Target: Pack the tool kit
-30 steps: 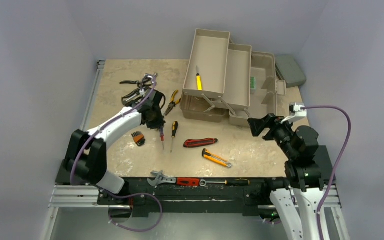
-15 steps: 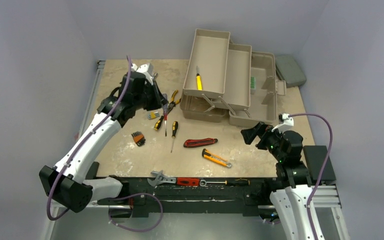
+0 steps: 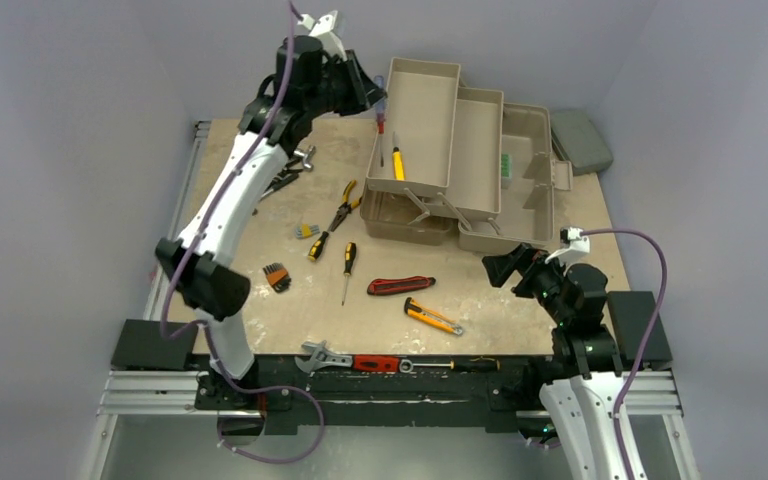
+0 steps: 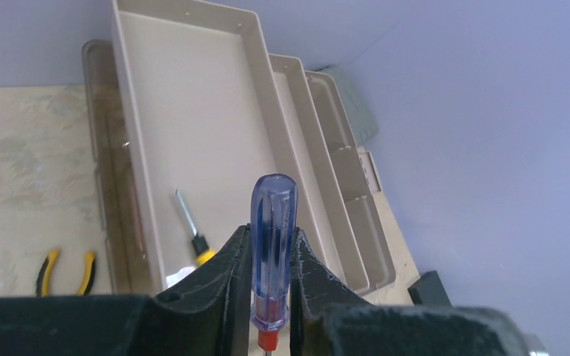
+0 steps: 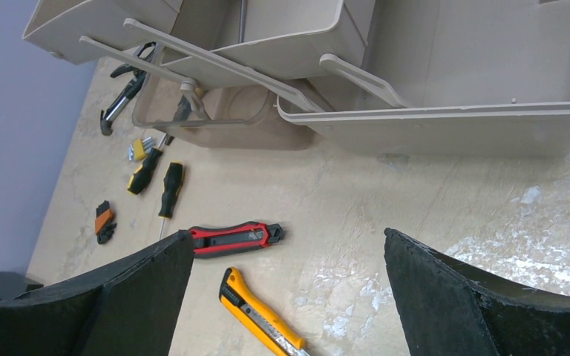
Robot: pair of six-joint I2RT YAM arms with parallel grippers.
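Lifted off the table, the blue-handled screwdriver (image 4: 272, 215) now hangs tip-down at the left rim of the toolbox (image 3: 530, 160)'s leftmost tray (image 3: 425, 105), pinched in the left gripper (image 4: 270, 256). A yellow-handled screwdriver (image 3: 397, 162) lies in that tray. Pliers (image 3: 345, 205), a red utility knife (image 3: 400, 285) and a yellow utility knife (image 3: 432, 316) lie on the table nearer. The right gripper (image 5: 288, 245) hovers near the toolbox, spread wide.

The top camera is looking down over the whole desk (image 3: 505, 312); both wrist cameras are viewing the toolbox (image 3: 478, 150) closer.
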